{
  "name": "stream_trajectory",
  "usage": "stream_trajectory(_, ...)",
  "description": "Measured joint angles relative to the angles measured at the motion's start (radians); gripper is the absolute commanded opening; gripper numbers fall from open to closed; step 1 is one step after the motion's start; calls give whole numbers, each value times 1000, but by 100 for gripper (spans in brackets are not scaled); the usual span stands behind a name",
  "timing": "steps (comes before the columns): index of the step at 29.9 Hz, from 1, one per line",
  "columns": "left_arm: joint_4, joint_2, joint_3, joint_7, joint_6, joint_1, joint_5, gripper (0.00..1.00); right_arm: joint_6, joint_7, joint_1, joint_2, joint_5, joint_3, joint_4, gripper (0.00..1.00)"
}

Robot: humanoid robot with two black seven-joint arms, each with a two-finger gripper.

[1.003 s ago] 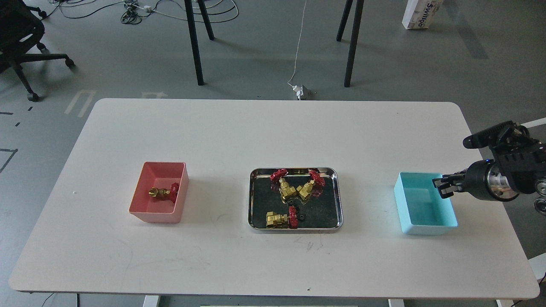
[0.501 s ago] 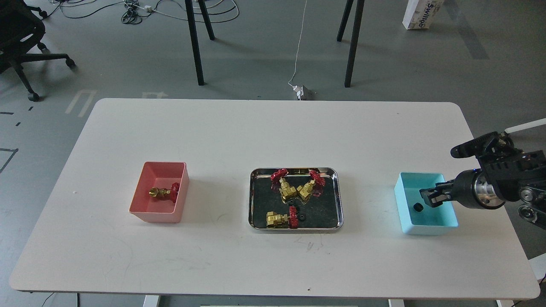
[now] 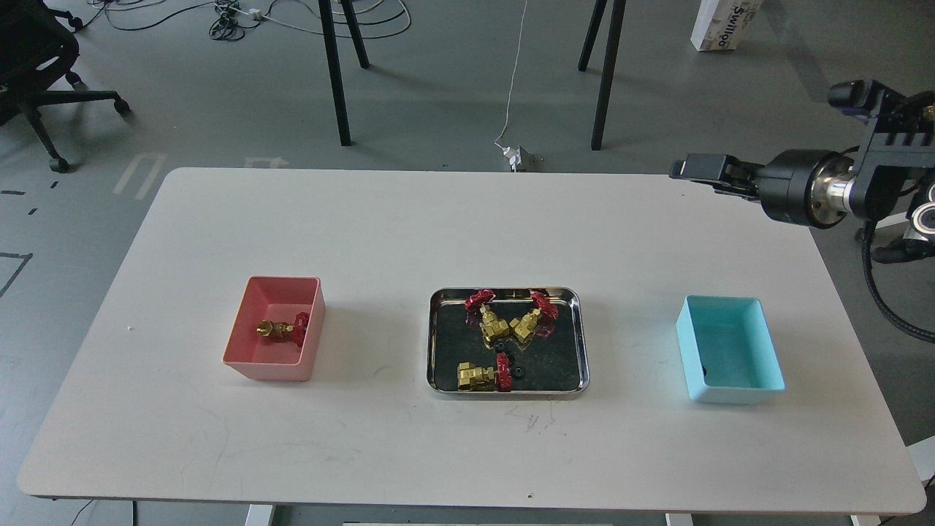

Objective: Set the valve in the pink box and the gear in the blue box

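Observation:
The pink box (image 3: 266, 369) stands at the left of the table with one brass valve with a red handwheel (image 3: 281, 330) lying in it. The blue box (image 3: 738, 343) stands at the right; a tiny black gear (image 3: 703, 370) lies on its floor against the left wall. The steel tray (image 3: 584, 343) in the middle holds three more valves (image 3: 486, 319) (image 3: 530, 319) (image 3: 479, 375) and two black gears (image 3: 519, 372) (image 3: 502, 353). My right gripper (image 3: 685, 169) is raised high over the table's far right edge, well away from the blue box, seen side-on and holding nothing visible. My left gripper is out of view.
The white table (image 3: 409, 234) is bare around the boxes and the tray. Behind it on the floor are black stand legs (image 3: 336, 80), cables, an office chair (image 3: 36, 66) at far left and a white carton (image 3: 719, 22) at far right.
My right gripper was over the blue box; a gear appeared in the box, then the gripper rose and pulled back to the far right. The gear now lies by the box's left wall.

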Motion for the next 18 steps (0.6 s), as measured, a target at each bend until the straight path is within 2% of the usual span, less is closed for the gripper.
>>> stream_trajectory(4, 0, -58, 42, 2, 12, -3, 3, 93, -150, -20, 60, 66, 164, 76, -128, 84)
stream_trajectory(7, 0, -103, 57, 3, 24, -3, 3, 93, -266, -19, 161, 138, 254, 84, -308, 84)
stream_trajectory(9, 0, -136, 60, 3, 29, -2, 4, 93, -306, -7, 227, 194, 295, 84, -448, 85)
stream_trajectory(11, 0, -163, 61, 4, 35, 2, 4, 93, -322, 18, 286, 243, 315, 86, -591, 86)
stream_trajectory(13, -2, -183, 62, 5, 41, 6, 4, 93, -331, 62, 335, 294, 323, 89, -737, 88)
stream_trajectory(15, -3, -196, 62, 7, 48, 9, 4, 94, -341, 108, 368, 348, 327, 92, -873, 96)
stream_trajectory(18, -3, -213, 62, 24, 51, 11, -1, 94, -376, 137, 395, 423, 352, 90, -1038, 99)
